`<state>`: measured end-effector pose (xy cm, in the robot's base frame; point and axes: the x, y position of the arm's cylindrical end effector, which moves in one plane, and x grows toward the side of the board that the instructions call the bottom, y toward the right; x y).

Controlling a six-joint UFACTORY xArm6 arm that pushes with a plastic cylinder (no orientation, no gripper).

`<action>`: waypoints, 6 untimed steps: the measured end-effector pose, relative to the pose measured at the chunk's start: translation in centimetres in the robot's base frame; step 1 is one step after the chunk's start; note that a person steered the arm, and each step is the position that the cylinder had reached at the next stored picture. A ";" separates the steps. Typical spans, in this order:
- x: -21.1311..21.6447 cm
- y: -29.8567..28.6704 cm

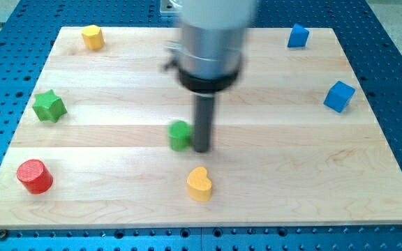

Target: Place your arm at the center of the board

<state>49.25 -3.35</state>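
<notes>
My tip (pixel 202 149) rests on the wooden board (pixel 292 174) near its middle, slightly below centre. A green block (pixel 180 134), blurred, sits right against the tip on its left. A yellow heart-shaped block (pixel 199 184) lies just below the tip, a little apart from it. The arm's grey body (pixel 211 42) comes down from the view's top and hides part of the board behind it.
A green star block (pixel 49 106) lies at the left. A red cylinder (pixel 34 176) is at the bottom left. A yellow block (pixel 93 36) is at the top left. A blue block (pixel 298 35) is at the top right; a blue cube (pixel 339 96) at the right edge.
</notes>
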 end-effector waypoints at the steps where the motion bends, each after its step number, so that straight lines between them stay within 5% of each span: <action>1: -3.7 -11.1; 4: -3.0 -14.8; 6: -10.9 7.0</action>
